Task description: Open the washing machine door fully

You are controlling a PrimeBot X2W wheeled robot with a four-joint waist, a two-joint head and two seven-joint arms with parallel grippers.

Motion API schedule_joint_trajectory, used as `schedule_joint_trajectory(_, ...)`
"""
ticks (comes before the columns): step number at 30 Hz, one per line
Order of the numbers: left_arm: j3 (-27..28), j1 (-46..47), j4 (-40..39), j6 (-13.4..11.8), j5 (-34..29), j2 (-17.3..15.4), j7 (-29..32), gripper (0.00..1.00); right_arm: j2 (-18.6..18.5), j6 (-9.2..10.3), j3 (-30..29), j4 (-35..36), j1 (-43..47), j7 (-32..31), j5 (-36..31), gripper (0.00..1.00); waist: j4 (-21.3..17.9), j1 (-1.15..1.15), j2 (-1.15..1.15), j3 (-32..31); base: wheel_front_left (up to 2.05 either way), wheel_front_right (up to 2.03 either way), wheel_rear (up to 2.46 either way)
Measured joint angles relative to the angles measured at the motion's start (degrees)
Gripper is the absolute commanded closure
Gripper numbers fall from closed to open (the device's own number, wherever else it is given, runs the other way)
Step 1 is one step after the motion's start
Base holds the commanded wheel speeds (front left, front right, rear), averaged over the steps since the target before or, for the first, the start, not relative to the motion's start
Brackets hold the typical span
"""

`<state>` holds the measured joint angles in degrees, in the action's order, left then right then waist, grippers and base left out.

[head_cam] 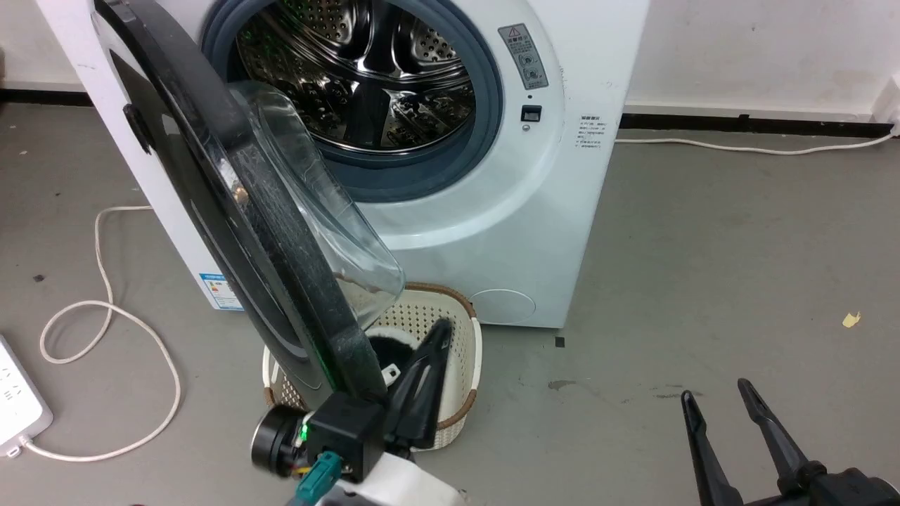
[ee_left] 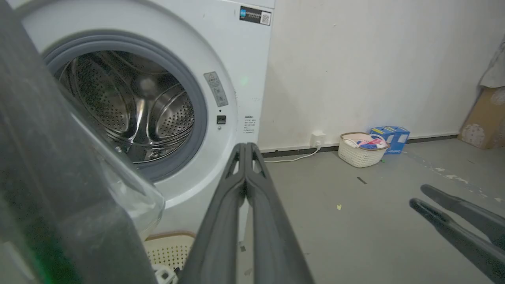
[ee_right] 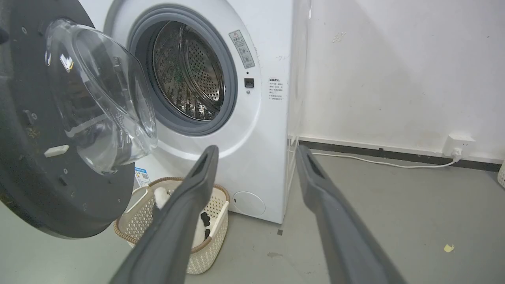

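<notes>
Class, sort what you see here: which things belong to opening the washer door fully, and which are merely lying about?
Job: washing machine door, washing machine, left tool.
Lying about: cream basket, white cable, power strip, blue box.

Left claw (head_cam: 440,329) has dark tapered fingers (head_cam: 422,379), black wrist block (head_cam: 344,430), teal connector (head_cam: 318,479), white forearm (head_cam: 404,486).
</notes>
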<state>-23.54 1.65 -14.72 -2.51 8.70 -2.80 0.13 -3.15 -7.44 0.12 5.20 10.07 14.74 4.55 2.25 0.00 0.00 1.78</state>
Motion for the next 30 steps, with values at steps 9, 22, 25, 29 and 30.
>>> schedule_joint_trajectory(9,1.35,-0.52,11.5,-3.46,2.09,-0.26,1.52,1.0,0.0,0.0,0.16,-0.25,-0.08,0.0,0.18,0.0,0.66,0.0,0.0,0.78,0.0,0.0,0.0)
schedule_joint_trajectory(22,4.16,-1.51,15.11,-4.57,4.03,-1.74,-0.59,1.0,0.03,0.0,0.7,-0.43,0.06,0.01,0.74,0.0,9.25,0.0,0.0,0.23,0.0,0.0,0.0)
schedule_joint_trajectory(25,7.53,-2.04,14.21,-5.87,5.36,-3.83,-0.11,1.0,0.04,0.0,1.11,-0.29,0.22,0.01,1.09,0.0,13.73,0.0,0.0,0.22,0.0,0.0,0.0)
schedule_joint_trajectory(29,10.45,-2.26,12.52,-6.99,6.69,-5.22,0.46,1.0,0.05,0.0,1.88,-0.3,0.2,0.01,0.99,0.0,17.0,0.0,0.0,0.89,0.0,0.0,0.0)
schedule_joint_trajectory(30,11.45,-2.37,12.23,-7.17,7.03,-5.57,0.67,1.0,0.07,0.0,2.1,-0.3,0.17,0.01,0.89,0.0,17.64,0.0,0.0,1.23,0.0,0.0,0.0)
